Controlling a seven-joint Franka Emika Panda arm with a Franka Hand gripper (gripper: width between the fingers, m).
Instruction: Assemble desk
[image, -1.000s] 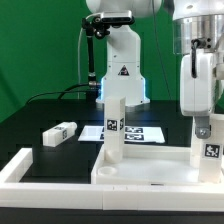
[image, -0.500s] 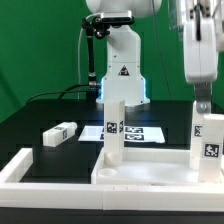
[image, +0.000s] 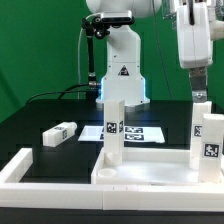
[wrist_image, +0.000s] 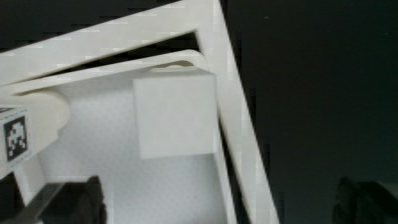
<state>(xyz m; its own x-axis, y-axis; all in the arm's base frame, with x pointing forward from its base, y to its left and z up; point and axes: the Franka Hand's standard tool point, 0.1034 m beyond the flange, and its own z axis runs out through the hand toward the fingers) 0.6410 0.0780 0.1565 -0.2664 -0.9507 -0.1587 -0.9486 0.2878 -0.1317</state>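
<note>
The white tabletop slab (image: 150, 168) lies at the front with its recessed face up. One leg block (image: 114, 128) stands upright on it at its left corner. A second leg block (image: 208, 140) stands upright at its right corner. A third leg block (image: 58, 133) lies loose on the black table at the exterior view's left. My gripper (image: 200, 95) hovers just above the right leg, open and empty. In the wrist view the leg's top (wrist_image: 175, 115) sits in the slab's corner (wrist_image: 107, 185), and my gripper (wrist_image: 214, 205) has its dark fingers (wrist_image: 71, 200) spread wide.
The marker board (image: 138, 131) lies flat behind the slab. A long white border rail (image: 20, 168) runs along the front left. The arm's base (image: 120, 65) stands at the back, with a black cable at its left.
My gripper was down around the right leg; it has let go and risen straight up. The leg stays standing in the slab's corner.
</note>
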